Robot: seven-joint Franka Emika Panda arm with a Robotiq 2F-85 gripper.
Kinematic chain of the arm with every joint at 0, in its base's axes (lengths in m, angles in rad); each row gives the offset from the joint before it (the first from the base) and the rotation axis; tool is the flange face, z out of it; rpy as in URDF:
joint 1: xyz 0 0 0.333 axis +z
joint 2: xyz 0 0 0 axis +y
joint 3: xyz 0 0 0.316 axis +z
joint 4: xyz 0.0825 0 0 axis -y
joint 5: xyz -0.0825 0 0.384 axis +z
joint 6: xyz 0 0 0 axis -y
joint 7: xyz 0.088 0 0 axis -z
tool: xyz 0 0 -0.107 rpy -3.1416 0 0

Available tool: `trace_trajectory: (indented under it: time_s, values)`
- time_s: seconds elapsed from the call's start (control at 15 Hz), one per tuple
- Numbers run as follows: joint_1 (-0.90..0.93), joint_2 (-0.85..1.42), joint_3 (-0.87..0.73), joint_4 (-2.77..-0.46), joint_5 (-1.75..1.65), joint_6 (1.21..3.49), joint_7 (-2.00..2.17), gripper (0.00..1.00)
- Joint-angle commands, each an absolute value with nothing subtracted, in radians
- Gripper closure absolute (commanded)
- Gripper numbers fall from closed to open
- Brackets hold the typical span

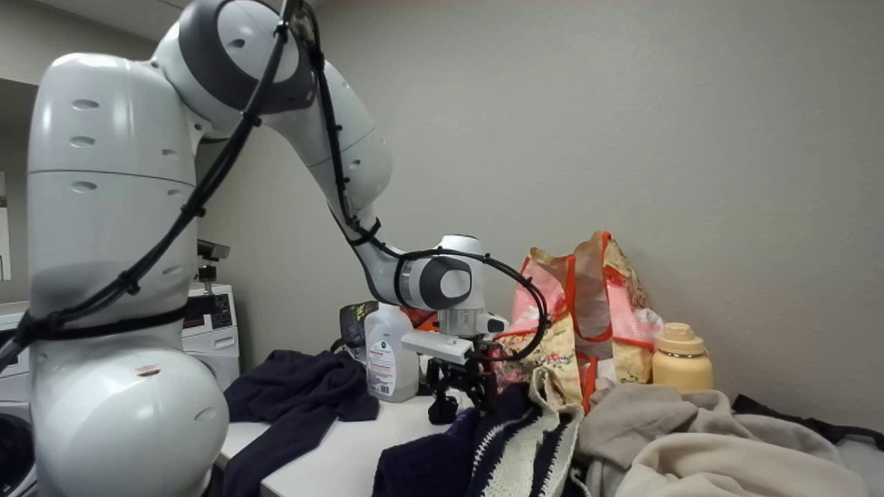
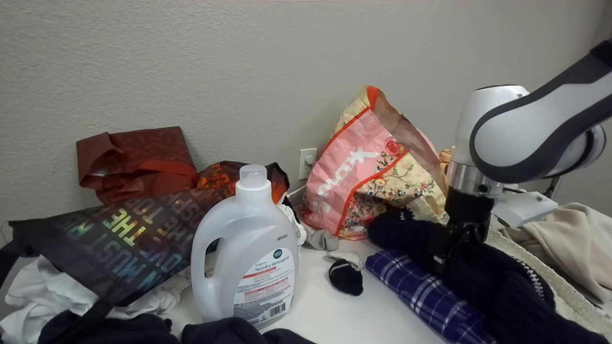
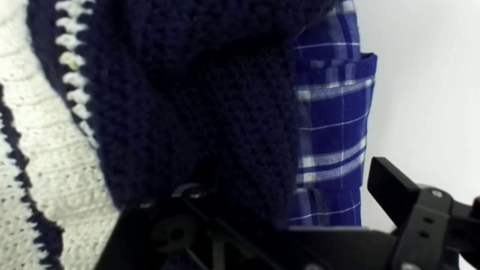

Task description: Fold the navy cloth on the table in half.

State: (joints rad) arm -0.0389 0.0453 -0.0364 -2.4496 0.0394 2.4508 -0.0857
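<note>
Closest to the camera in the wrist view, along the bottom of the frame, is the black two-fingered hand (image 3: 292, 174), released, its fingers (image 3: 392, 183) wide apart. The one at lower right shows against the smooth white surface (image 3: 423, 93); the other is dim against the thick navy-and-cream crocheted cloth (image 3: 232, 123), and I cannot tell whether the two touch. That cloth fills the left and middle of the frame, navy in the centre and cream towards the left edge, with a deep crease across its upper middle. Its navy part overlaps the thin blue plaid cloth (image 3: 330, 123) with white lines, at centre right.

In an exterior view the white and grey jointed arm (image 1: 114, 241) takes up the left of the frame and extends to the centre, where the hand points down near the upper left of the crocheted cloth, itself at bottom centre. Soft beige fabric (image 1: 746, 455) is heaped at lower right, with a squat yellow bottle (image 1: 682, 366) behind it. A dark, rumpled garment (image 1: 297, 393) left of centre hangs over the edge of the surface.

In both exterior views stand the translucent plastic detergent bottle (image 2: 248, 258) and the pink floral shopping bag (image 2: 363, 186). In an exterior view, a black bag (image 2: 114, 243) with coloured lettering lies at left over crumpled white fabric (image 2: 40, 296).
</note>
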Motion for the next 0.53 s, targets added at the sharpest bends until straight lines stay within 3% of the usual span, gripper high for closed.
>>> trace_trajectory:
  time_s: [0.0,0.13,0.47]
  values:
    - [-0.034,0.048,-0.038,-2.525,-0.039,2.653,-0.044,0.0]
    - [-0.036,0.057,-0.045,-2.556,-0.091,2.76,-0.017,0.26]
    - [-0.037,0.062,-0.062,-2.585,-0.16,2.827,0.035,0.66]
